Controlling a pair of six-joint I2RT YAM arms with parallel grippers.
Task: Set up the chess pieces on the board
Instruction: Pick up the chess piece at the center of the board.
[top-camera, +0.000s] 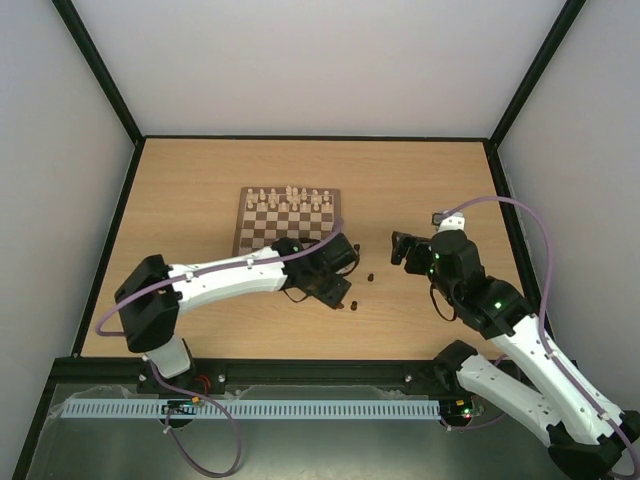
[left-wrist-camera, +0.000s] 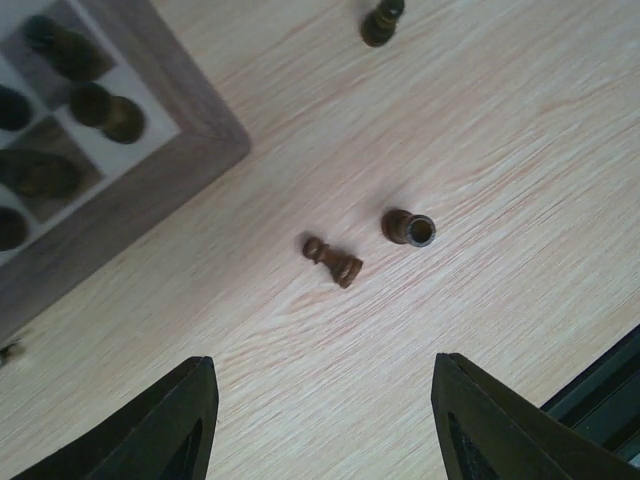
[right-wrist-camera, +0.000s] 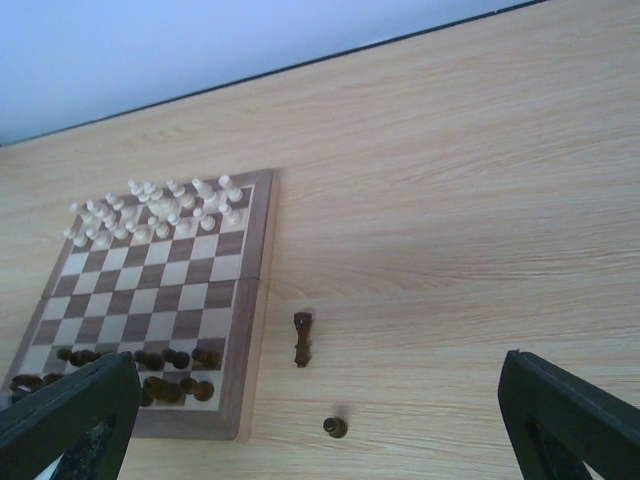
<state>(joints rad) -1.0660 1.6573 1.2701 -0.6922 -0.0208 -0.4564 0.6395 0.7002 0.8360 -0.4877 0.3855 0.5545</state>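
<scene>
The board lies mid-table, with cream chessmen along its far rows and dark chess pieces crowded on its near rows. Two dark pieces lie on the tabletop off its near right corner: a toppled one and one beside it. Further right are a long piece on its side and a small upright one. My left gripper hovers over the table just short of the first pair, open and holding nothing. To the right, my right gripper stands wide open and holds nothing.
Another dark piece stands further out on the table. The board's brown frame corner is close to my left fingers. Black rails border the table's near edge and both sides.
</scene>
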